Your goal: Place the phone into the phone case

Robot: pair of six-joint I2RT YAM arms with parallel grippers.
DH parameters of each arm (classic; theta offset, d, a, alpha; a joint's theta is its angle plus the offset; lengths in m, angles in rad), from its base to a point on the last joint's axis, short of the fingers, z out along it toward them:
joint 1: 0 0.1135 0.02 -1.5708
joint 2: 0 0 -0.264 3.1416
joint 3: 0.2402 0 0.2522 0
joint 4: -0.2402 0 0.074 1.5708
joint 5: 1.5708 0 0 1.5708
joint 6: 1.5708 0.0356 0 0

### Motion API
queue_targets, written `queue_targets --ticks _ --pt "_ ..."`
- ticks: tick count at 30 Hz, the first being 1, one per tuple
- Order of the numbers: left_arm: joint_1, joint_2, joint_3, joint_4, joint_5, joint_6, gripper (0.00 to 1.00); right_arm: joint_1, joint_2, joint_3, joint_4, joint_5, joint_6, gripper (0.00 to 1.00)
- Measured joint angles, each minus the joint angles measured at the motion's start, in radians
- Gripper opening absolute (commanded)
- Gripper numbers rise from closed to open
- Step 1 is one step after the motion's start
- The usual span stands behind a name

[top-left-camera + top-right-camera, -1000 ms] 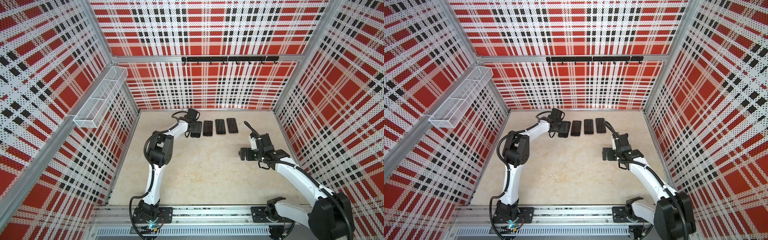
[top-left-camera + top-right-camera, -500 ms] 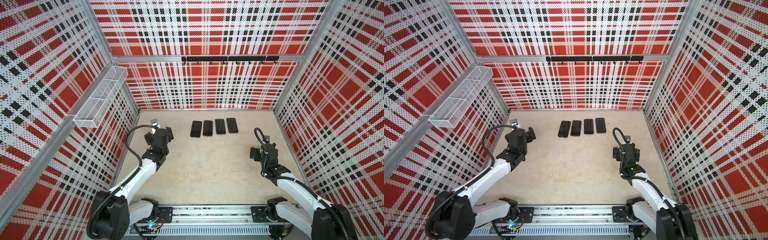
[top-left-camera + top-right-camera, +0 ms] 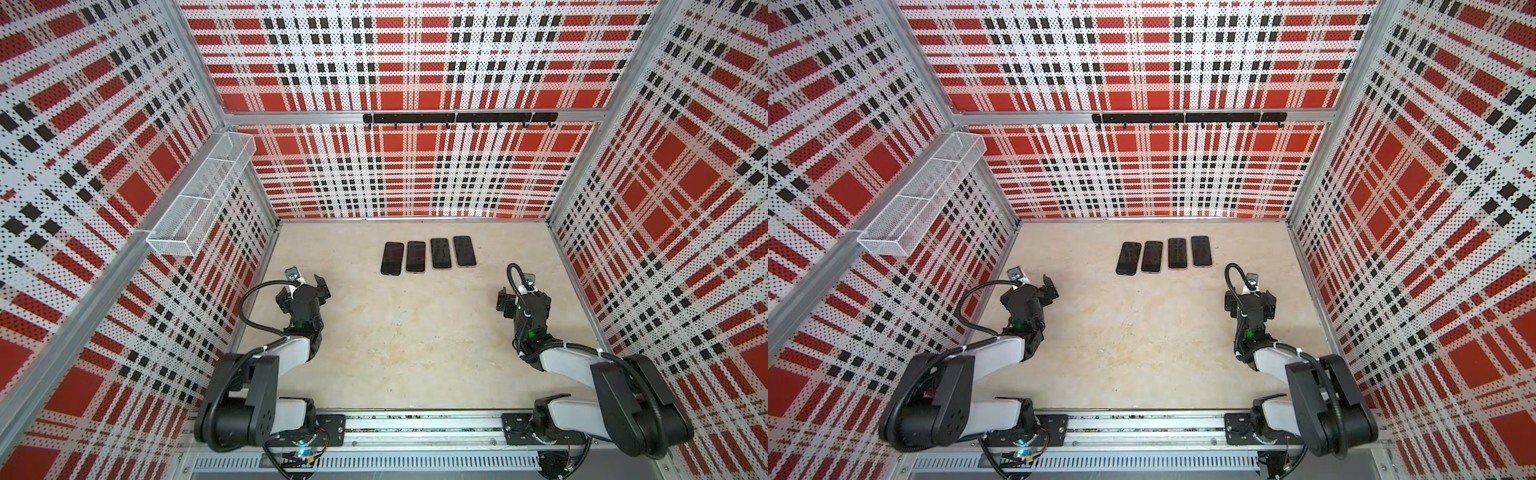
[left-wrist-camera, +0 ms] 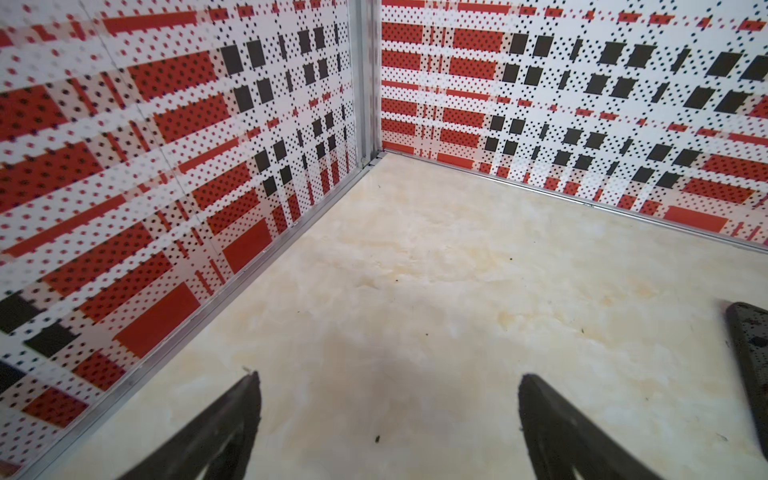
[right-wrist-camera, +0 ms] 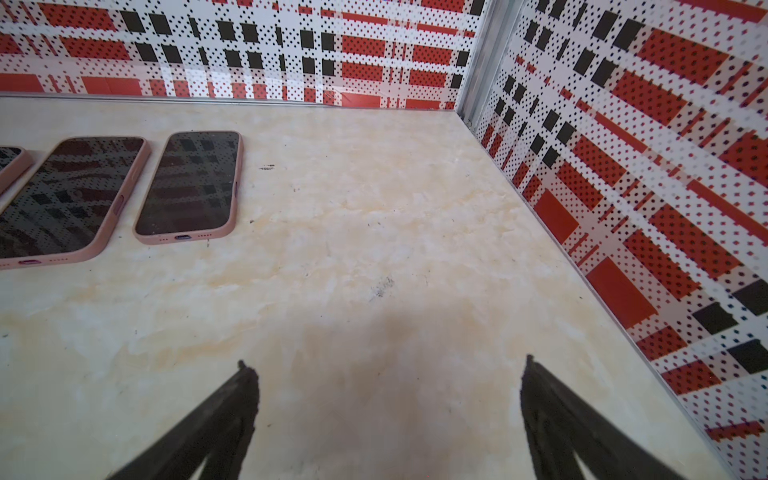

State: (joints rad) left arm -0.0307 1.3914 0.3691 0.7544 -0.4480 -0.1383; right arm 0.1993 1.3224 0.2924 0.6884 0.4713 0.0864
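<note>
Beige marbled table (image 3: 395,353), boxed in by plaid walls (image 3: 415,166) of red, black and white. Four phones lie face up in a row near the back of the table, side by side with narrow gaps between them. Both top views show them: left phone (image 3: 392,258), second phone (image 3: 415,256), third phone (image 3: 441,253) and right phone (image 3: 464,251).

In the right wrist view the right phone (image 5: 189,183) sits inside a pink case (image 5: 183,237). The third phone (image 5: 62,195) beside it is cased in pink too. Both screens are dark and mirror the plaid. The left wrist view catches only a dark edge of the left phone (image 4: 748,353), so its case cannot be made out.

The left gripper (image 3: 302,292) hangs over bare table close to the left wall, well apart from the phones. Its jaws are spread wide with nothing between them. The right gripper (image 3: 1250,300) hangs over bare table towards the right wall, nearer the front than the phone row. Its jaws are also spread wide and hold nothing.

A white wire basket (image 3: 199,199) is fixed to the left wall. A black hook rail (image 3: 457,118) runs along the back wall.
</note>
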Motion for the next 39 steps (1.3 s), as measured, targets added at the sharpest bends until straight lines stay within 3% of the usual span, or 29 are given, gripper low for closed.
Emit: queue_targets --ticks 5,10,15,24,39 --pt "0.043 0.116 0.006 0.119 0.087 0.013 0.98 -0.006 0.087 0.000 0.192 -0.003 -0.044 1.00" --pt "0.041 0.124 0.002 0.204 0.126 0.026 0.98 -0.012 0.198 -0.016 0.373 -0.020 -0.076 1.00" --pt "-0.011 0.148 -0.139 0.450 0.106 0.067 0.98 -0.066 0.246 -0.061 0.520 -0.073 -0.063 1.00" --pt "-0.017 0.185 -0.175 0.609 0.081 0.088 0.98 -0.084 0.252 -0.042 0.520 -0.077 -0.034 1.00" --pt "-0.017 0.185 -0.175 0.637 0.074 0.091 0.98 -0.084 0.252 -0.042 0.521 -0.077 -0.032 1.00"
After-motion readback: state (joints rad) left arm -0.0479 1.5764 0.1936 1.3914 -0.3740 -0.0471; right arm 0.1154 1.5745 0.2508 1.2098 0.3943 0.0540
